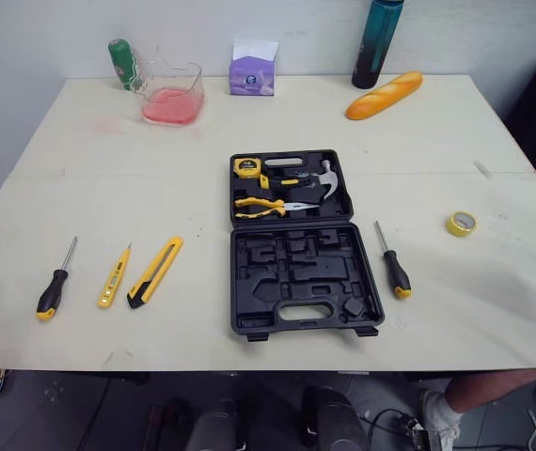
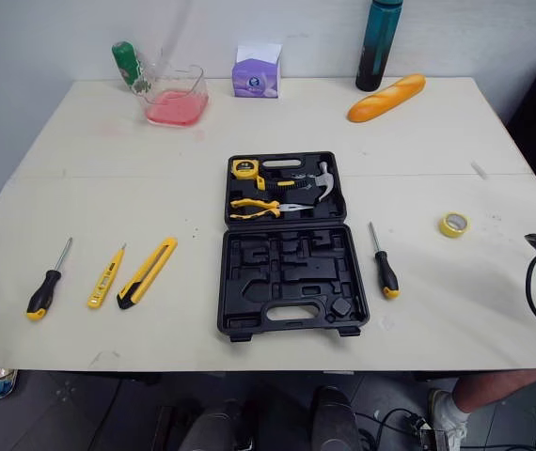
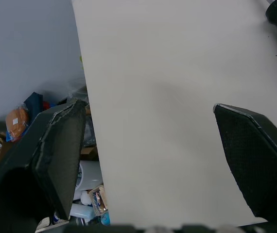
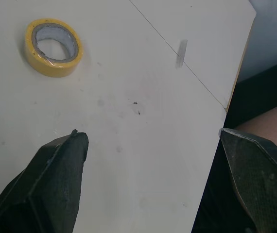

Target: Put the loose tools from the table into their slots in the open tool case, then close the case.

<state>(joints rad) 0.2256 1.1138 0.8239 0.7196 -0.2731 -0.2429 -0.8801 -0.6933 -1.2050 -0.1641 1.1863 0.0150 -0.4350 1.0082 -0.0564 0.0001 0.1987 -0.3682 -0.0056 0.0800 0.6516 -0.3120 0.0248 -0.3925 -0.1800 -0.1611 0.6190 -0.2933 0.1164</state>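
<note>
Table (image 1: 108, 150): wide, pale. Tool case (image 1: 291, 272) lies open at its middle. The moulded half nearer the robot has empty slots; the far half holds hammer (image 1: 324, 181), pliers (image 1: 260, 207) and tape measure (image 1: 247, 167). By the look of it, no loose tool is stowed yet.

Both pincers are released and hold nothing. Right gripper (image 4: 150, 132) hangs over bare table right of the case, near the tape roll (image 4: 53, 46). Left gripper (image 3: 148, 106) is over the table edge, well left of the case.

Likely first pick: black-handled screwdriver (image 1: 395, 268), just beside the case's right wall. Best taken across the handle, jaws square to its length, then lined up over a long slot before release.

Left of the case, apart from each other: utility knife (image 1: 155, 272) nearest, second screwdriver (image 1: 52, 291) farthest, tester pen (image 1: 113, 279) between. Probably left-arm work.

Beyond the case, well apart from it: bottle (image 1: 377, 42), bread loaf (image 1: 385, 95), glass jug (image 1: 174, 97), tissue box (image 1: 252, 70). Nothing rests on the hinge line, so the lid's path looks free.
</note>
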